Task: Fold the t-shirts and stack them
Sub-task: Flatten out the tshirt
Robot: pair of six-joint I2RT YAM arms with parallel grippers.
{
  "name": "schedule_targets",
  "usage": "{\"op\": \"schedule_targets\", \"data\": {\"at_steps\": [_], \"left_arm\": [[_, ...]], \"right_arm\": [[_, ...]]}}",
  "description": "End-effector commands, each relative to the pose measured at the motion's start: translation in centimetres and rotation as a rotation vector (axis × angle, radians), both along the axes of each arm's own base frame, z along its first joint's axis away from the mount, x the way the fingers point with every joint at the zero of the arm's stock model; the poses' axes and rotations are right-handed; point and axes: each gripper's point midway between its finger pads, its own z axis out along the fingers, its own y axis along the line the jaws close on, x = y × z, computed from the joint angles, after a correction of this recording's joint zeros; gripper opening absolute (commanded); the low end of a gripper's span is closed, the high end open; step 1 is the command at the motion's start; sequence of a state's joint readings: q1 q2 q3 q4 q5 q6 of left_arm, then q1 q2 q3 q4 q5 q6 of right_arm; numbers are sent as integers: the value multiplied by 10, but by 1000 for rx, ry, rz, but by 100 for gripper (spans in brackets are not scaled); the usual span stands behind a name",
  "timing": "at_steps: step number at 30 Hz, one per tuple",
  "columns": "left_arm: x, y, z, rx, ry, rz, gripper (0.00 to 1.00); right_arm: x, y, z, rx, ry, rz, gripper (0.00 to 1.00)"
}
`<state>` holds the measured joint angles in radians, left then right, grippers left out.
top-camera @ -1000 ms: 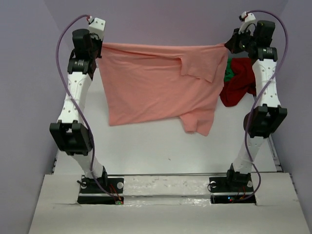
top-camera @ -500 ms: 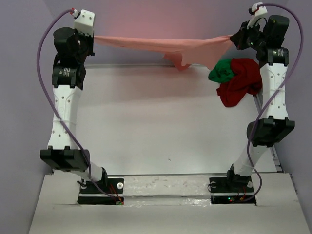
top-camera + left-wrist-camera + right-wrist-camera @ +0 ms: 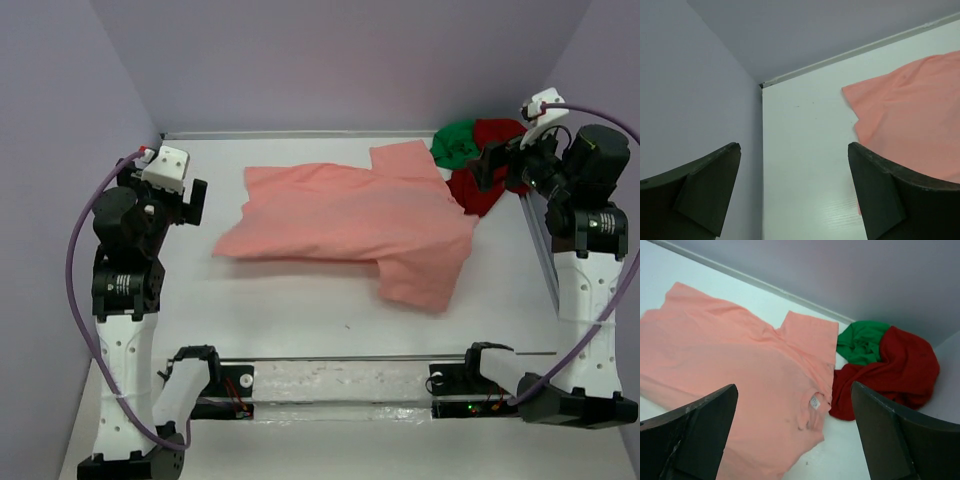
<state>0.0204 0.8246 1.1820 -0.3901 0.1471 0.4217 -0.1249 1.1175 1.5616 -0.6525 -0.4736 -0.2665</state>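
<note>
The pink shirt [image 3: 350, 225] was laid out on the white surface [image 3: 300, 300], spread wide but not flat, with ripples across its body. One sleeve was turned toward the far edge, and a lower corner reached toward the near right. A small white tag [image 3: 815, 401] was seen at its neck, facing up.

The red shirt [image 3: 490, 185] and the green shirt [image 3: 455, 143] were left bunched together in the far right corner. The green one was pressed against the far-left side of the red one. The pink shirt's right edge was found just beside the red heap, seemingly touching it.

The left claw [image 3: 793, 147] was spread wide with nothing held between its fingers. It was placed off the shirt's left end, clear of the cloth. The right claw [image 3: 793, 386] was likewise spread wide and gripped nothing. It was held over the right end of the pink shirt, close to the red and green heap. Neither claw was seen touching any shirt.
</note>
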Motion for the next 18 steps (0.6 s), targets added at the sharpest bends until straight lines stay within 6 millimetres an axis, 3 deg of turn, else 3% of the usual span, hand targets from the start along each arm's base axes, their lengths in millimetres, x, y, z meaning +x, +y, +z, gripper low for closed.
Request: {"op": "schedule_targets", "data": {"at_steps": [1, 7, 9, 11, 13, 14, 16, 18], "left_arm": [[8, -3, -6, 11, 17, -35, 99], [24, -6, 1, -3, 20, -53, 99], [37, -12, -11, -25, 77, -85, 99], [51, -26, -37, -92, 165, -142, 99], [58, -40, -63, -132, 235, -218, 99], [61, -54, -88, -176, 305, -277, 99], [68, -62, -105, -198, 338, -309, 99], [77, -67, -124, -192, 388, -326, 99]], "right_arm": [[11, -21, -61, -31, 165, -98, 100], [34, -30, -88, -33, 245, -133, 100], [42, -22, -104, 5, 316, -88, 100], [46, -7, -118, 55, 371, -8, 100], [55, -1, -146, 85, 455, 37, 100], [57, 4, -155, 104, 483, 66, 100], [66, 5, -186, 118, 571, 84, 100], [74, 5, -197, 119, 607, 99, 100]]}}
